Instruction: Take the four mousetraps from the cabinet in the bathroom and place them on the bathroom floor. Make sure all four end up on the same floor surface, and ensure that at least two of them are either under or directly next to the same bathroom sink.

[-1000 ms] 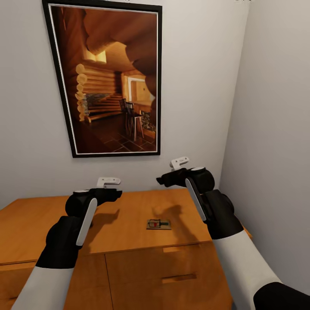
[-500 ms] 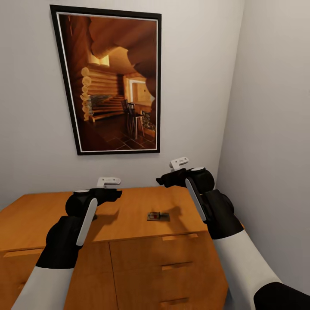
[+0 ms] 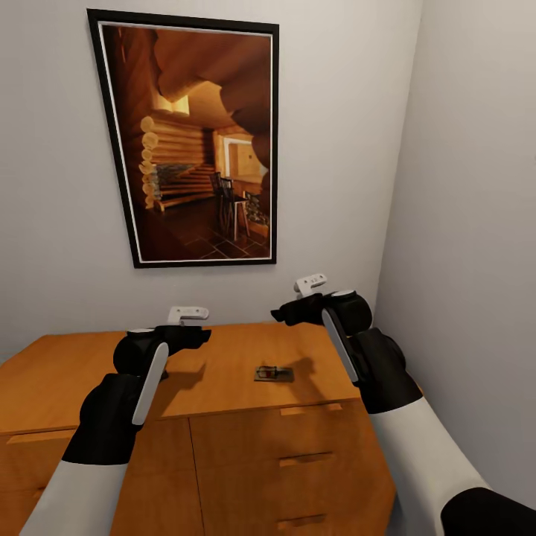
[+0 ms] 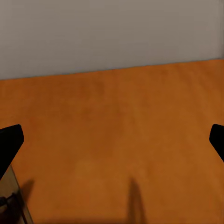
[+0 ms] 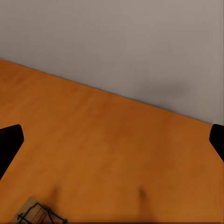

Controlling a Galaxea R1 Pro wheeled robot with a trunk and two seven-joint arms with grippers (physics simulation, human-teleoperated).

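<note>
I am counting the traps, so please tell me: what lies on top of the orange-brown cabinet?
Two mousetraps lie flat on the cabinet top, one below the right hand, the other by the left gripper. The arms hide part of the top, so more traps cannot be excluded.

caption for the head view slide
Both arms raised over the cabinet, two mousetraps lying on its top.

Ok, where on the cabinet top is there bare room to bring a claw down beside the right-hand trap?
The cabinet top is bare between the two mousetraps, and between the right-hand trap and the back wall. The left claw hovers over that left stretch. Tightest spot: right of the trap, under the right claw, near the cabinet's end and side wall.
</note>
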